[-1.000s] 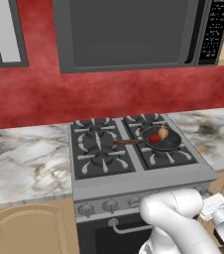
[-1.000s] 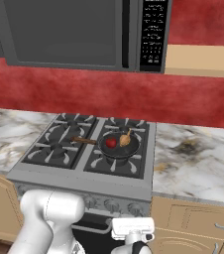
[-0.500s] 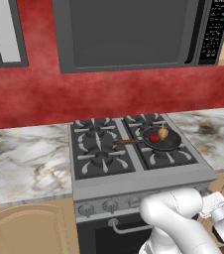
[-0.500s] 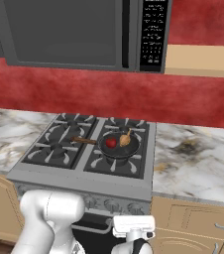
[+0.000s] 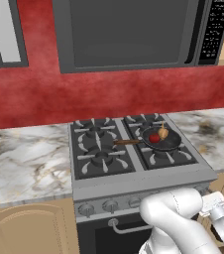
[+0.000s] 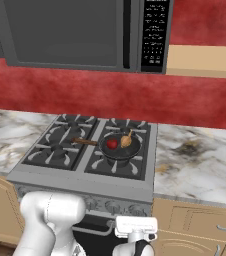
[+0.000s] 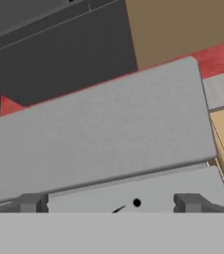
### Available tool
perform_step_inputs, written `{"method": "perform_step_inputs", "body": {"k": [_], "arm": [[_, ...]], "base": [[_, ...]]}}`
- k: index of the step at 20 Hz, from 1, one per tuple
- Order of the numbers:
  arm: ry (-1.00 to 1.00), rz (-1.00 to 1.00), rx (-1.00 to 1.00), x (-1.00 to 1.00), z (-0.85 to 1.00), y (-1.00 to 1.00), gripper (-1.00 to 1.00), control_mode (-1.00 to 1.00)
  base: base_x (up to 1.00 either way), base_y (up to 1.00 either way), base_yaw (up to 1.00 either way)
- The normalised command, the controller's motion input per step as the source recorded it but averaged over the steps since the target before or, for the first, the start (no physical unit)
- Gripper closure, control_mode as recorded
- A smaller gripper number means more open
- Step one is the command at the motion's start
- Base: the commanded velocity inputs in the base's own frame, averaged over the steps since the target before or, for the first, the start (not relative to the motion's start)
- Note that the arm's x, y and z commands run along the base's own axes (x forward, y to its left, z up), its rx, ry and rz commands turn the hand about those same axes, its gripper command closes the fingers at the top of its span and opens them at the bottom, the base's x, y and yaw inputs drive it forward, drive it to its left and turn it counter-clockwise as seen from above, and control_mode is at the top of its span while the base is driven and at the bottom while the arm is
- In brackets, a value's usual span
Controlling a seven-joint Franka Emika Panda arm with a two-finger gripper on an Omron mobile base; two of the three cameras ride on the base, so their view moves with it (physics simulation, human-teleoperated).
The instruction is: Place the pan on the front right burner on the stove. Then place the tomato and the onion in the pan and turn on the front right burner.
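With tomato (image 5: 154, 138) and onion (image 5: 163, 133) seen in the pan (image 5: 162, 141), the wide-open, empty claw (image 7: 112, 202) should be aligned squarely on the front-right knob.

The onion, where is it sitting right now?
The onion lies inside the pan on the stove's front right burner, just right of and behind the tomato; the right base view shows it there too.
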Motion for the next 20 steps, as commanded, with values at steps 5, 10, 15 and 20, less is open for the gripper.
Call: {"method": "perform_step_inputs", "body": {"k": [5,10,15,20], "arm": [[0.04,-0.04,0.0,0.18,-0.37,-0.03,-1.0,-1.0],[0.08,-0.04,0.0,0.34,-0.41,-0.04,-1.0,-1.0],[0.1,-0.03,0.0,0.38,-0.48,-0.01,-1.0,-1.0],[0.09,-0.03,0.0,0.12,-0.47,0.02,-1.0,-1.0]], "base": [[0.0,0.0,0.0],[0.0,0.0,0.0],[0.0,0.0,0.0],[0.0,0.0,0.0]]}}
